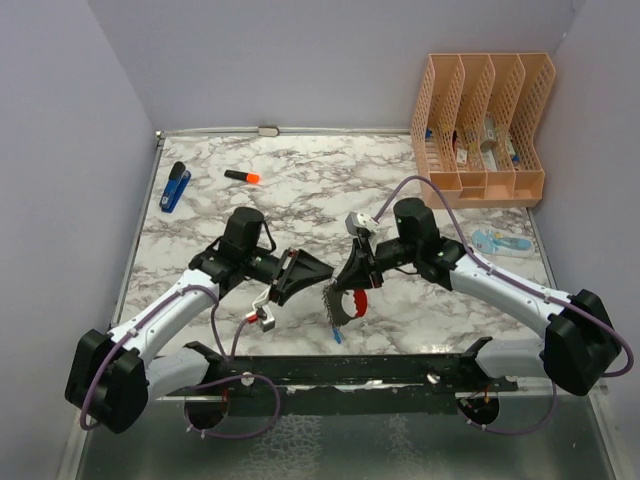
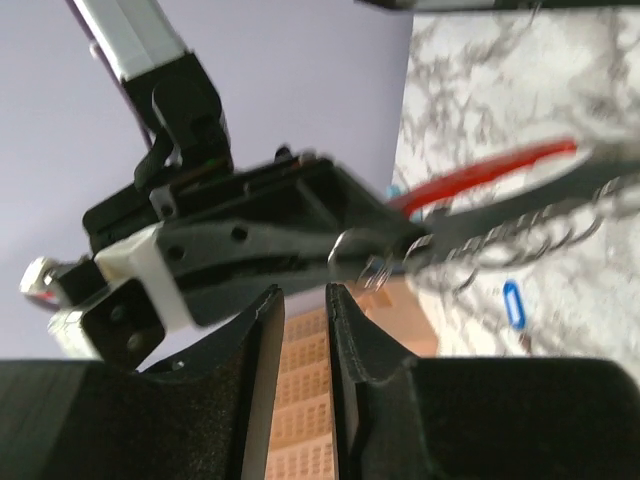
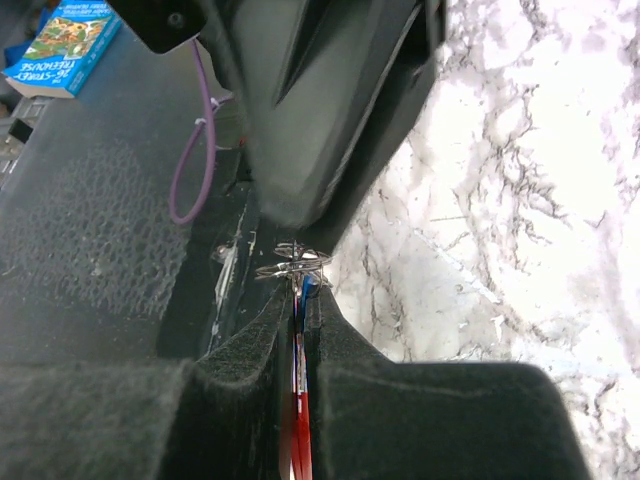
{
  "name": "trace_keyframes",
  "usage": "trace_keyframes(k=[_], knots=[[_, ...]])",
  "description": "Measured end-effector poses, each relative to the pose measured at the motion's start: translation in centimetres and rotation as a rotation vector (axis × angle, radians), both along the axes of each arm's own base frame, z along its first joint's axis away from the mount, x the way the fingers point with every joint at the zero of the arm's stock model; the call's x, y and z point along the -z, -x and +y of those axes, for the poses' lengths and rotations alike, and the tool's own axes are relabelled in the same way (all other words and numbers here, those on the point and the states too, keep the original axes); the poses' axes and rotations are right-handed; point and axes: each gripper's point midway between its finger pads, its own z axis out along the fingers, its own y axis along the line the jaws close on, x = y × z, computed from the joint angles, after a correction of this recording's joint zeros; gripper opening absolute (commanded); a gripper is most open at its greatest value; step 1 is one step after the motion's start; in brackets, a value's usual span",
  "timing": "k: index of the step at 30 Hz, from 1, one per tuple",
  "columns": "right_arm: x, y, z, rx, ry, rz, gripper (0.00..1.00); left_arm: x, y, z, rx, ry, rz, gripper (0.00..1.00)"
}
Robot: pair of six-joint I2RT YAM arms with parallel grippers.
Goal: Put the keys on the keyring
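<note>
My right gripper (image 1: 349, 287) is shut on the keyring's red loop (image 1: 358, 301) and holds it above the table, with a bunch of silver wire rings (image 1: 330, 300) hanging from it. In the right wrist view the red loop (image 3: 298, 420) is pinched between the fingers, with wire rings (image 3: 293, 262) and a bit of blue key head (image 3: 310, 285) at the tips. One blue key (image 1: 338, 337) lies on the marble below; it also shows in the left wrist view (image 2: 513, 303). My left gripper (image 1: 312, 270) points at the right one, jaws slightly apart and empty (image 2: 305, 320).
An orange file organizer (image 1: 480, 125) stands at the back right. A dark-blue stapler-like thing (image 1: 175, 186) and a black marker with orange cap (image 1: 242, 177) lie at the back left. A pale-blue flat item (image 1: 497, 241) lies at the right edge.
</note>
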Motion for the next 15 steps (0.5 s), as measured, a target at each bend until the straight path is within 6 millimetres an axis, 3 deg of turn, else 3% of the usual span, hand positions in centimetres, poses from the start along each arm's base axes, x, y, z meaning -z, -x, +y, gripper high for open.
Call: trace_keyframes(k=[8,15], knots=[[1.1,-1.3,-0.6,0.11,0.077,-0.019,0.01,-2.0,-4.5,1.7,-0.156,0.021,-0.105,0.32],[0.6,-5.4,-1.3,0.332,0.153,-0.117,0.01,-3.8,-7.3,2.9,-0.31,0.024,-0.262,0.31]])
